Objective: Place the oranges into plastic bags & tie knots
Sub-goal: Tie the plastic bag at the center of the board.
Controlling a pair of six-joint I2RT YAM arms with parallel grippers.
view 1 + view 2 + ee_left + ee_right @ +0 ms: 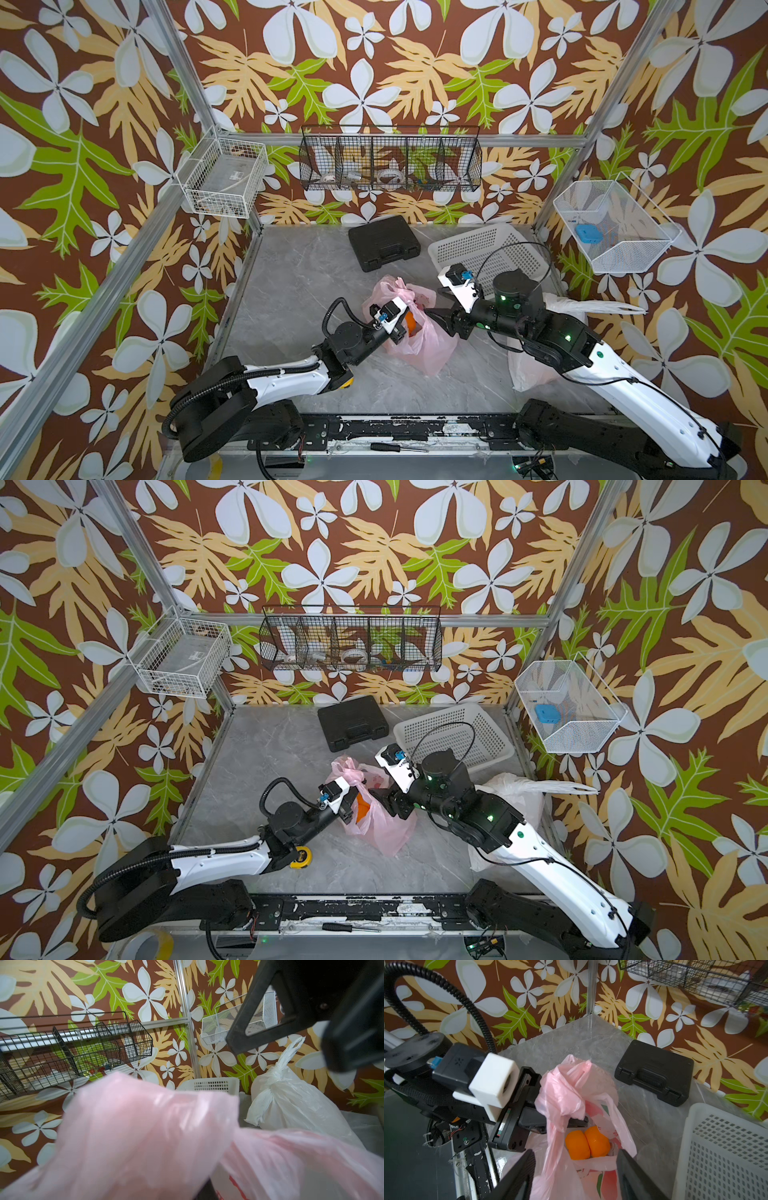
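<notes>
Looking along the edges of the table (291,291), I am finding the pink bag (419,349) lying near the middle, close to the black case (384,243) at the far edge and to the white basket (486,245) in the far right corner. Bare grey surface is lying open to the left of the bag and in front of it. On the right the room is narrower, because the white bag (513,796) is sitting by the right edge, partly under the right arm. The left gripper (577,1121) is pinching fully closed on the bunched handle film of the pink bag, and the film is draping over its fingers. The right gripper (576,1153) is standing with its jaws partly open over the bag mouth, gripping nothing. The right wrist view is showing me two oranges (577,1145) side by side inside the mouth, while both top views are giving only a small orange patch. The left wrist view is mostly covered by blurred pink film and is not showing its own jaws, but it is showing the knot (275,1082) on the white bag.
</notes>
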